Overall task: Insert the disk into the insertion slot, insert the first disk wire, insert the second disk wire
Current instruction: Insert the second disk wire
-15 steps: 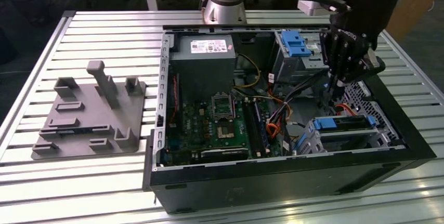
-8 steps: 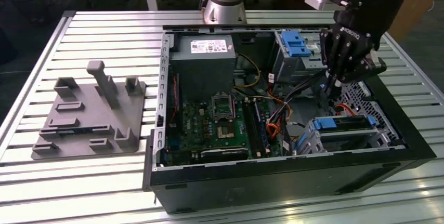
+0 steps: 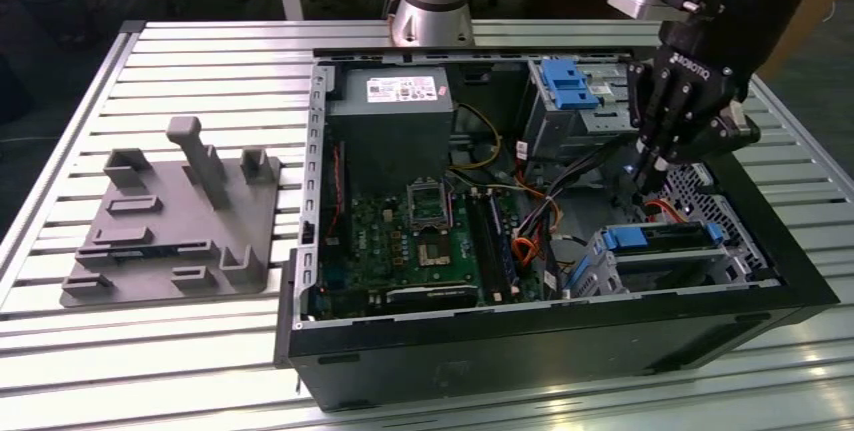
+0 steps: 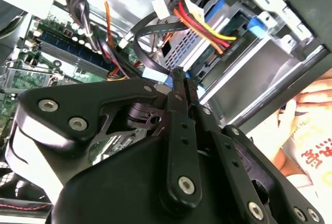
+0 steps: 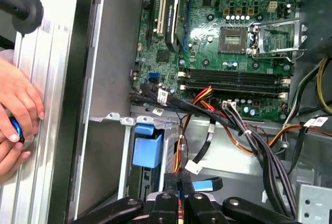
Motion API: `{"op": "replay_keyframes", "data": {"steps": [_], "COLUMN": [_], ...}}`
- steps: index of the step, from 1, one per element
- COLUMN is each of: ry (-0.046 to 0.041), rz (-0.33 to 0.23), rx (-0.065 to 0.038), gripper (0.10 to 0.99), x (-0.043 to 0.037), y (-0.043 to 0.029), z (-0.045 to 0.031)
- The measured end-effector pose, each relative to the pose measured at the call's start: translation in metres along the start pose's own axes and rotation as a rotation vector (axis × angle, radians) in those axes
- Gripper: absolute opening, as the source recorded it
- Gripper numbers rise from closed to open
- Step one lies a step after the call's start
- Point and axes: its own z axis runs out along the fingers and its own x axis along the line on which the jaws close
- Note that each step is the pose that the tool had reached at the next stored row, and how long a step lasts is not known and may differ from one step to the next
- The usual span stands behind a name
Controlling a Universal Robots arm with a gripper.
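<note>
I see one gripper (image 3: pixel 650 183) inside the open computer case (image 3: pixel 534 351), its fingers (image 4: pixel 179 86) pressed together on one small bright blue plug, the second disk wire (image 5: pixel 203 185). Just below it sits one disk (image 3: pixel 663 237) in its blue carrier, seated in the one insertion slot (image 3: pixel 667 266). One first disk wire (image 3: pixel 523 249), red-orange, curls beside the disk, just below the gripper. Two hands (image 5: pixel 15 115) rest outside the case wall.

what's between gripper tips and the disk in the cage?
In the exterior view, a red-orange bend of the first disk wire sits between the gripper, shut on the second disk wire, and the disk. Nothing else there.
</note>
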Motion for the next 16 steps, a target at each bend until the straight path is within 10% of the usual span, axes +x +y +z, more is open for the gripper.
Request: {"op": "replay_keyframes", "data": {"steps": [16], "ry": [-0.0151], "rz": [0.076], "rx": [-0.020], "gripper": [0.149], "x": [0.0076], "y": [-0.0072], "z": [0.0020]}}
